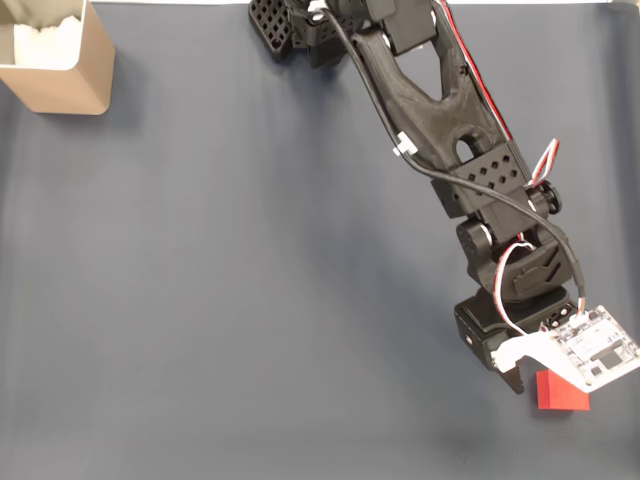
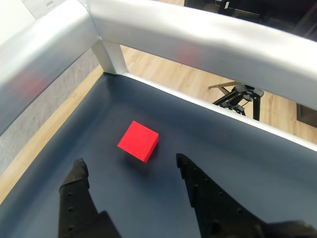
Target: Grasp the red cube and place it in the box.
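Dark mat [image 2: 148, 198]: red cube [image 2: 138, 141] beyond spread hand [image 2: 130, 163].

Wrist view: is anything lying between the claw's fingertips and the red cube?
No. In the wrist view the open claw faces the red cube across bare dark mat; nothing lies between them.

In the fixed view the box [image 1: 58, 58] stands at the far left corner of the table [image 1: 230, 300], well apart from the red cube [image 1: 560, 392], which lies at the near right edge just beside the gripper [image 1: 520, 385]. In the wrist view the cube [image 2: 138, 141] lies on the table just beyond the gap between the parted fingers [image 2: 74, 191].
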`<state>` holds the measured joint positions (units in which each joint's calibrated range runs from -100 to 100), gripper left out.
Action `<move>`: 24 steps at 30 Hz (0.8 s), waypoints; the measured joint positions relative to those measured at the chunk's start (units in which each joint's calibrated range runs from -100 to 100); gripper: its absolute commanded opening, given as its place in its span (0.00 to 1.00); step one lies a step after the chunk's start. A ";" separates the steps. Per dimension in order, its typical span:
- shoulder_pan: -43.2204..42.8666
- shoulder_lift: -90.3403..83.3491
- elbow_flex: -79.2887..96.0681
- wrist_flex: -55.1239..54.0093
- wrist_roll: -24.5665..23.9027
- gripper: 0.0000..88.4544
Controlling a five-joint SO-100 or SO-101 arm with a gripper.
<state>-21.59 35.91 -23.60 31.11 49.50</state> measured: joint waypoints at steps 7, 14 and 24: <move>-1.04 3.39 -4.52 0.00 -0.63 0.48; -1.11 7.29 -9.40 0.00 -0.63 0.48; -1.19 9.99 -10.85 0.00 -0.93 0.48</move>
<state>-22.77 45.90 -34.45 31.11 48.57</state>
